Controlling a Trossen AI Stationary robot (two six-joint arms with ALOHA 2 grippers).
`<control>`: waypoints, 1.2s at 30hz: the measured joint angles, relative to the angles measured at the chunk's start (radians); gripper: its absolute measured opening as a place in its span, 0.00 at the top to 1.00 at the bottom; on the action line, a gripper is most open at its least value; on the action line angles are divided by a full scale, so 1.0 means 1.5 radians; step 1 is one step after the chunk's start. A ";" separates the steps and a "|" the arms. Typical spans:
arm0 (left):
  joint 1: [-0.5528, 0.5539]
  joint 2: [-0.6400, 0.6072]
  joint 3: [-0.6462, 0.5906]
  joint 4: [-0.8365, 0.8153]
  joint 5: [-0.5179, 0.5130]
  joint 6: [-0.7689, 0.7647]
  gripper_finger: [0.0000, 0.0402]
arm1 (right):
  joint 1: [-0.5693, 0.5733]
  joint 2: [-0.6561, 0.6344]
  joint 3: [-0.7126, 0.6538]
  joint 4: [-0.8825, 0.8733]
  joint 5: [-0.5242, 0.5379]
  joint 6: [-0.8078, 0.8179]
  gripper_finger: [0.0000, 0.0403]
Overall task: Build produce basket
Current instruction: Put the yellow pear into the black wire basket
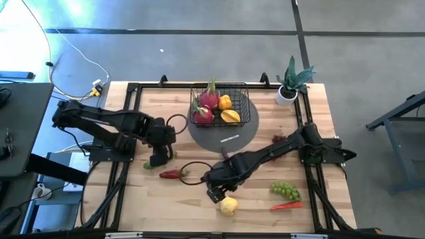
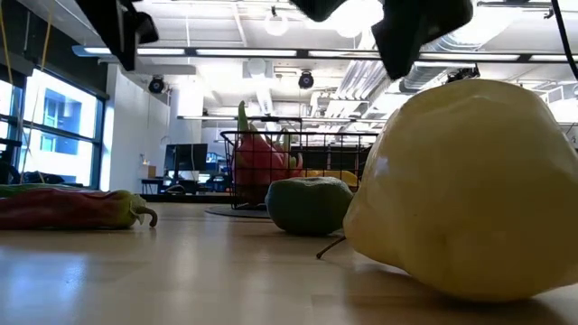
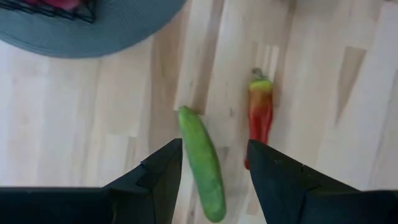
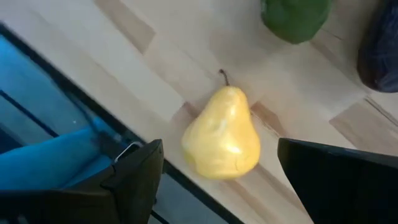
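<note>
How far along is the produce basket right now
Partly filled: the basket holds dragon fruits and yellow-orange pieces. The left gripper is open over the cucumber, the right gripper open over the yellow pear. Chilli, grapes and carrot remain out.

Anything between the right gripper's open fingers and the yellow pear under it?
No. In the right wrist view the right gripper is open above the yellow pear, which lies on bare table; nothing sits between.
</note>
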 joint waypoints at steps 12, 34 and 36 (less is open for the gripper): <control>-0.127 -0.031 0.000 0.001 -0.043 -0.074 0.57 | 0.002 0.068 0.000 0.055 -0.011 0.002 0.26; -0.149 -0.035 0.000 -0.004 -0.056 -0.082 0.57 | 0.019 0.110 0.000 0.067 0.016 0.001 0.26; -0.149 -0.034 0.000 -0.004 -0.056 -0.082 0.57 | 0.023 0.110 0.000 0.067 0.026 0.001 0.26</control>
